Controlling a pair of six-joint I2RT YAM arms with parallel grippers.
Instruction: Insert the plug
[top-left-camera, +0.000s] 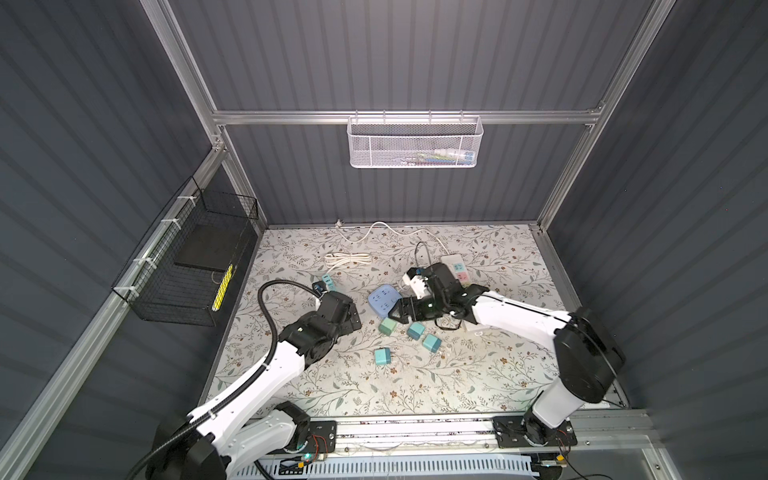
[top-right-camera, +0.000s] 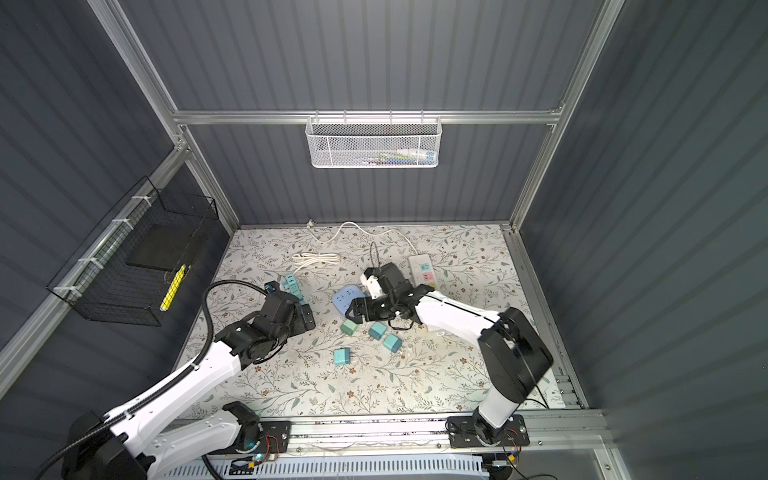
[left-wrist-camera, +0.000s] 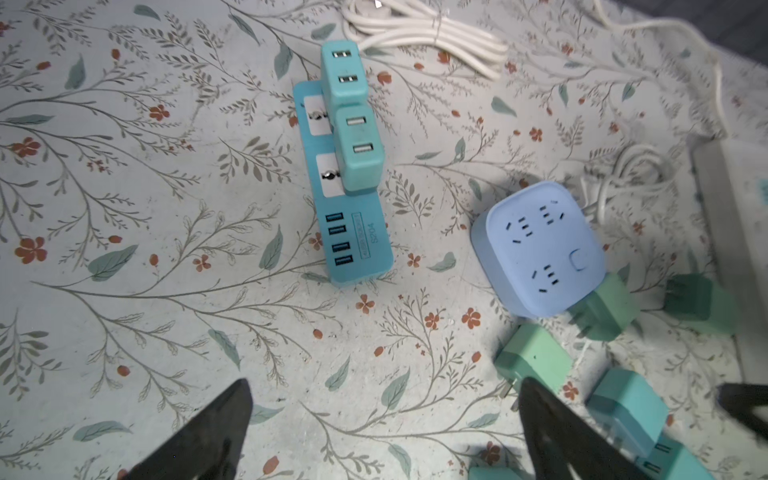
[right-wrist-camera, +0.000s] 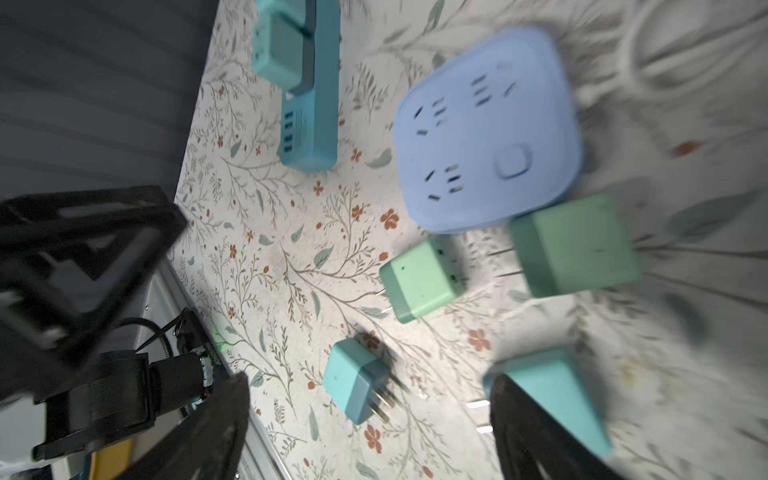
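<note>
**Finding:** no plug is in either hand. The right hand (right-wrist-camera: 370, 376) is spread wide and empty, low over a scatter of loose plugs on the tabletop (top-left-camera: 332, 374). The left hand (left-wrist-camera: 384, 386) is likewise released and holds nothing. It hangs apart from the work, near the teal power strip (left-wrist-camera: 353, 241), which already carries two plugs.

**Location of task items:** a teal plug (right-wrist-camera: 355, 384) lies on its side below the gap of the right hand, prongs level with the tabletop. A green plug (right-wrist-camera: 424, 278) lies just beyond it. A second green plug (right-wrist-camera: 577, 245) touches the edge of the blue socket block (right-wrist-camera: 490, 129), whose three outlets face up and stand free.

**Assessment:** the step in hand appears to be the pick-up. The right wrist view is smeared, so which plug is aimed at cannot be confirmed.

**Recommendations:**
- Close on the flat sides of one plug body only, clear of the prongs and of the neighbours, which lie close enough to be nudged.
- Grip mid-body so the plug does not pivot.
- Once it is lifted, turn the prongs downward and square them to a two-slot pair before pressing.
- The block looks light and unanchored and would likely slide under an off-centre push, so bracing it with the left hand is advisable.
</note>
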